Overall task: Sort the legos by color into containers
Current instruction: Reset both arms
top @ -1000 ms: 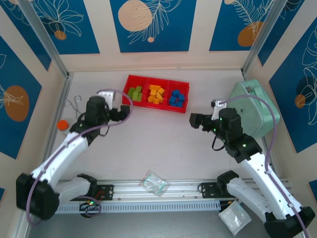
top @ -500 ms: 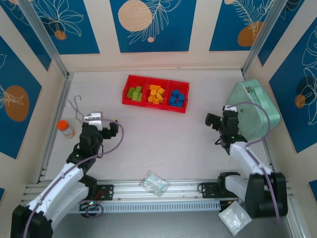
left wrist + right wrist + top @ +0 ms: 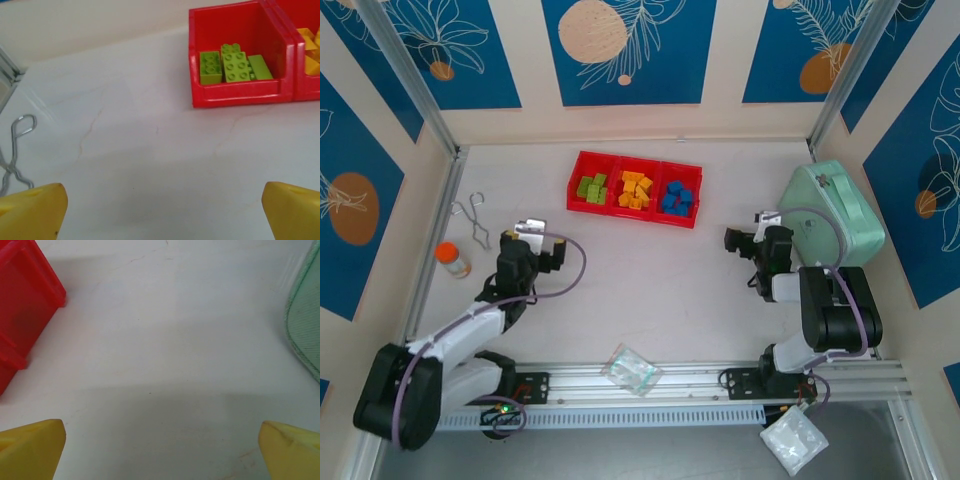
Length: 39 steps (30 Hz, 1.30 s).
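Where studded legos (image 3: 235,67) sit, the tray (image 3: 240,93) shines.

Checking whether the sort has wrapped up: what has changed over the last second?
Both arms folded back toward their bases. The left gripper drew away from the red tray's left end toward the near edge. The right gripper ended a little nearer the mint case. Both are open and empty, and nothing was taken or released. The legos stay sorted in the tray; the case did not move.
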{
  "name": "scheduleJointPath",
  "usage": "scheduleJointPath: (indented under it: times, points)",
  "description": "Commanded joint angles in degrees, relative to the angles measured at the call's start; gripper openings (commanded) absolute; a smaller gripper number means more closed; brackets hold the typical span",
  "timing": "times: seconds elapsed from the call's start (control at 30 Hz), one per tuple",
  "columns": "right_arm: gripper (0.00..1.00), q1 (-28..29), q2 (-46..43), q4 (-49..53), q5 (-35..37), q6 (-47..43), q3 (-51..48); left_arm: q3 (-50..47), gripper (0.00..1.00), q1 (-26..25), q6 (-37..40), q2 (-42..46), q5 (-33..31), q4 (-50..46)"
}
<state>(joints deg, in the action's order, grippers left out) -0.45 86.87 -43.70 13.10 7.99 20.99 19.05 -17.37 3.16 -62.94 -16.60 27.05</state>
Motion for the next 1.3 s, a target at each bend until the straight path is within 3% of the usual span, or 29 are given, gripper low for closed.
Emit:
scheduleJointPath:
  times: [0.0,0.03,0.23,0.3,0.33,0.43,0.5,0.73,1.27]
  points:
    - [0.99,1.7,0.25,-5.5,1.21,0.11,1.24,-1.83,0.99,4.95,2.47,-8.07,2.88,12.89]
    - [0.99,1.94,0.31,-5.17,1.73,-0.05,1.52,-1.41,0.99,6.81,1.62,-11.07,4.69,15.91]
    - [0.99,2.12,0.32,-4.85,1.69,-0.3,1.68,7.25,0.99,13.8,0.03,-19.46,18.29,10.43]
    - [0.99,2.12,0.34,-4.89,1.67,-0.32,1.68,4.61,0.99,14.03,1.65,-23.93,20.9,20.73]
    - [0.99,2.12,0.32,-4.81,1.66,-0.3,1.66,1.74,0.99,14.36,0.43,-28.16,18.91,32.18]
    - [0.99,2.12,0.32,-4.81,1.61,-0.26,1.76,0.93,0.99,15.06,-0.84,-27.05,17.62,30.58]
    - [0.99,2.12,0.32,-4.81,1.65,-0.24,1.69,3.23,0.99,15.0,-0.39,-26.23,19.1,23.73]
    - [0.99,2.15,0.32,-4.81,1.75,-0.34,1.75,1.9,0.99,14.56,-1.22,-26.8,14.77,27.86]
    - [0.99,1.48,0.45,-4.04,0.52,0.07,2.05,1.56,0.99,14.29,-0.69,-26.63,15.46,28.41]
